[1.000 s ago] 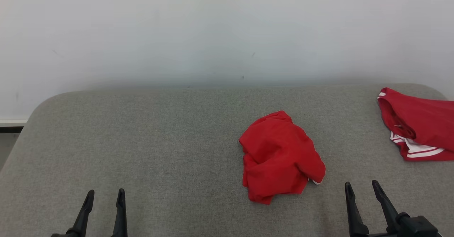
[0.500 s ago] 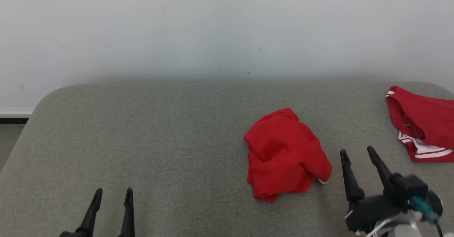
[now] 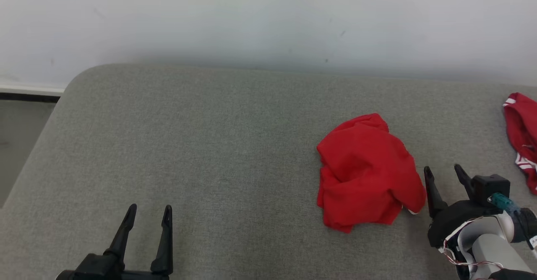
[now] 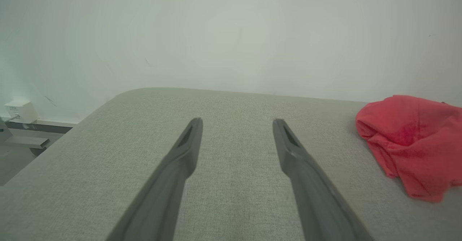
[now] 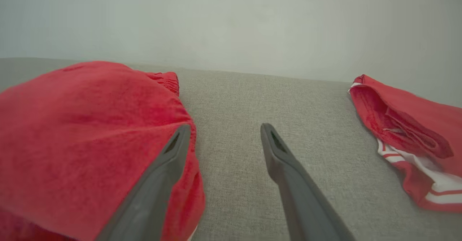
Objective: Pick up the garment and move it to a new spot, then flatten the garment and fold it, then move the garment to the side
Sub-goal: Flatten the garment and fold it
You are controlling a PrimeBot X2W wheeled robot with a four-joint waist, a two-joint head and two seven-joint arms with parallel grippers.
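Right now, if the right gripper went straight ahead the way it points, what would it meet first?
Likely the bare grey upholstered surface between the crumpled red garment and the red white-striped garment; depth unclear.

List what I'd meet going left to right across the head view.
left gripper → crumpled red garment → right gripper → red garment with white stripes, cut off by the right edge

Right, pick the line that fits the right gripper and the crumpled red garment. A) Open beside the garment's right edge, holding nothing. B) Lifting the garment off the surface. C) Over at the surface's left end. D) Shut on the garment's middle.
A: the right gripper stands open just beside the crumpled red garment, with bare grey surface between its fingers.
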